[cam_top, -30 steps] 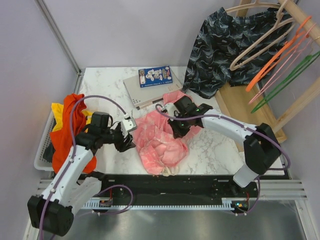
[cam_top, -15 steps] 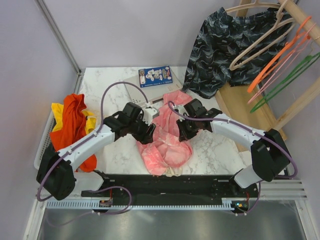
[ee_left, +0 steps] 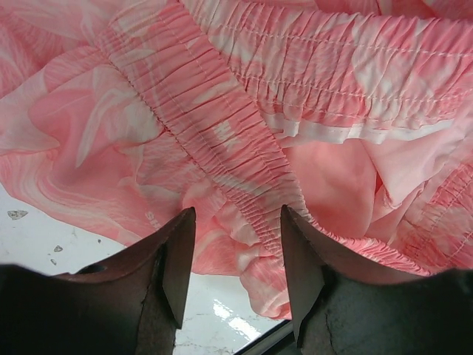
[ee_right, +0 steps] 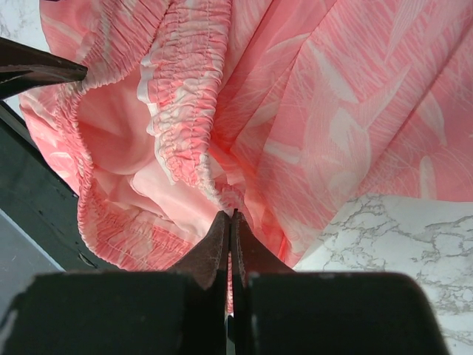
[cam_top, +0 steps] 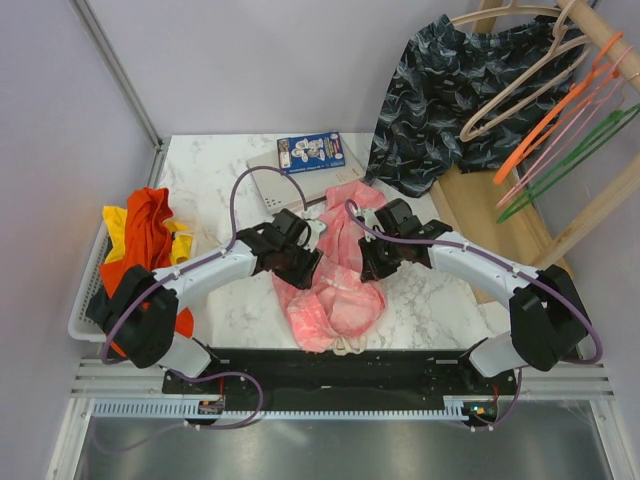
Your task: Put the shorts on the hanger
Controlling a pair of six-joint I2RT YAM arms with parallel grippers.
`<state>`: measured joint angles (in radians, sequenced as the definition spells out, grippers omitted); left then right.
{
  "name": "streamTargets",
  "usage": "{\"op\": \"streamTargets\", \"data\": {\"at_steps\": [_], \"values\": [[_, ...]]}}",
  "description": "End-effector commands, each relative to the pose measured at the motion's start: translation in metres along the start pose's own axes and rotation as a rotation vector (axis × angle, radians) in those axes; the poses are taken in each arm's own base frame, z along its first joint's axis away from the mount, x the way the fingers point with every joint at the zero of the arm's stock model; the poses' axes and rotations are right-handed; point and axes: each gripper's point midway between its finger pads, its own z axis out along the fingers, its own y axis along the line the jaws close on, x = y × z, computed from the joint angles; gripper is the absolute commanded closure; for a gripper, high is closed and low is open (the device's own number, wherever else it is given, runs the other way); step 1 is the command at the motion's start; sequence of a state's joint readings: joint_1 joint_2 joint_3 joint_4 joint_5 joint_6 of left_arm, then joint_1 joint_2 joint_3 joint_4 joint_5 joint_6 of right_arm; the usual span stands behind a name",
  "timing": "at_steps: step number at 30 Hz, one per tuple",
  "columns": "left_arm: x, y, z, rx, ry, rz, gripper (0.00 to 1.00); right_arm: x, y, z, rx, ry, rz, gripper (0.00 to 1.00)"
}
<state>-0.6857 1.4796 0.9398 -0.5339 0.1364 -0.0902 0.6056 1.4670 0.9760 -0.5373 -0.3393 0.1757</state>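
Note:
The salmon-pink shorts (cam_top: pixel 335 290) lie bunched in the middle of the marble table. My left gripper (cam_top: pixel 306 262) is open at their left edge, and in the left wrist view (ee_left: pixel 235 255) the gathered elastic waistband (ee_left: pixel 229 159) runs down between the jaws. My right gripper (cam_top: pixel 368 262) is shut on the shorts at their right side; the right wrist view (ee_right: pixel 230 216) shows the fingertips pinching a fold beside the waistband (ee_right: pixel 185 118). The pale beige hanger (cam_top: pixel 520 92) hangs on the wooden rack at the back right, away from both grippers.
Dark navy patterned shorts (cam_top: pixel 440 100) hang at the back right beside an orange hanger (cam_top: pixel 560 110) and a green hanger (cam_top: pixel 570 165). A white basket (cam_top: pixel 85 300) holds orange-red and yellow garments (cam_top: pixel 140 250) at the left. A box with a blue booklet (cam_top: pixel 310 155) lies behind the shorts.
My left arm has moved a little right at the shorts' left edge. My right gripper has shifted slightly right with the fabric, and the shorts are bunched narrower.

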Motion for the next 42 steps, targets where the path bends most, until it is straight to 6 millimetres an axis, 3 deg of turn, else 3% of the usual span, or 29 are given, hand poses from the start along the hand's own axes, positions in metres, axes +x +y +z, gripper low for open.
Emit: {"op": "streamTargets", "data": {"at_steps": [1,7,17,20,23,24,27,28,30,34,35,37,38,40,41,42], "values": [[-0.034,-0.008,-0.017,0.013,-0.129,-0.035,0.43,-0.008,0.003,-0.007,-0.005,-0.049,0.002,1.0],[-0.031,-0.03,-0.022,0.069,-0.101,-0.035,0.38,-0.01,0.001,-0.007,0.004,-0.058,0.002,1.0],[-0.014,-0.035,0.003,0.015,-0.004,-0.015,0.35,-0.015,0.0,-0.013,0.008,-0.086,0.019,1.0],[-0.006,-0.014,0.014,-0.092,0.05,0.003,0.39,-0.016,-0.002,-0.016,0.019,-0.097,0.016,1.0],[0.003,0.016,0.005,-0.209,0.097,0.021,0.48,-0.017,-0.009,-0.025,0.064,-0.106,-0.008,1.0],[0.012,0.026,-0.003,-0.228,0.138,0.007,0.5,-0.015,-0.017,-0.029,0.106,-0.099,-0.011,1.0],[0.011,0.046,-0.03,-0.247,0.113,-0.034,0.69,-0.017,-0.025,-0.047,0.166,-0.104,-0.075,1.0],[0.007,0.05,-0.046,-0.246,0.074,-0.039,0.85,-0.018,-0.026,-0.052,0.177,-0.105,-0.093,1.0],[-0.006,0.072,-0.072,-0.288,-0.001,-0.092,0.98,-0.024,-0.026,-0.07,0.209,-0.117,-0.152,1.0],[-0.043,0.108,-0.148,-0.444,-0.257,-0.121,0.98,-0.054,-0.035,-0.113,0.344,-0.199,-0.225,1.0],[-0.054,0.109,-0.177,-0.467,-0.363,-0.131,0.98,-0.072,-0.032,-0.133,0.376,-0.262,-0.237,1.0],[-0.068,0.107,-0.211,-0.498,-0.488,-0.097,0.98,-0.091,-0.031,-0.156,0.428,-0.33,-0.24,1.0],[-0.083,0.102,-0.243,-0.51,-0.619,-0.087,0.98,-0.111,-0.028,-0.181,0.472,-0.407,-0.242,1.0],[-0.095,0.104,-0.277,-0.564,-0.73,-0.092,0.98,-0.132,-0.023,-0.206,0.503,-0.488,-0.247,1.0],[-0.105,0.102,-0.302,-0.586,-0.809,-0.095,0.98,-0.15,-0.018,-0.231,0.536,-0.564,-0.241,1.0],[-0.108,0.102,-0.316,-0.602,-0.848,-0.099,0.98,-0.16,-0.014,-0.244,0.541,-0.607,-0.24,1.0]]}}
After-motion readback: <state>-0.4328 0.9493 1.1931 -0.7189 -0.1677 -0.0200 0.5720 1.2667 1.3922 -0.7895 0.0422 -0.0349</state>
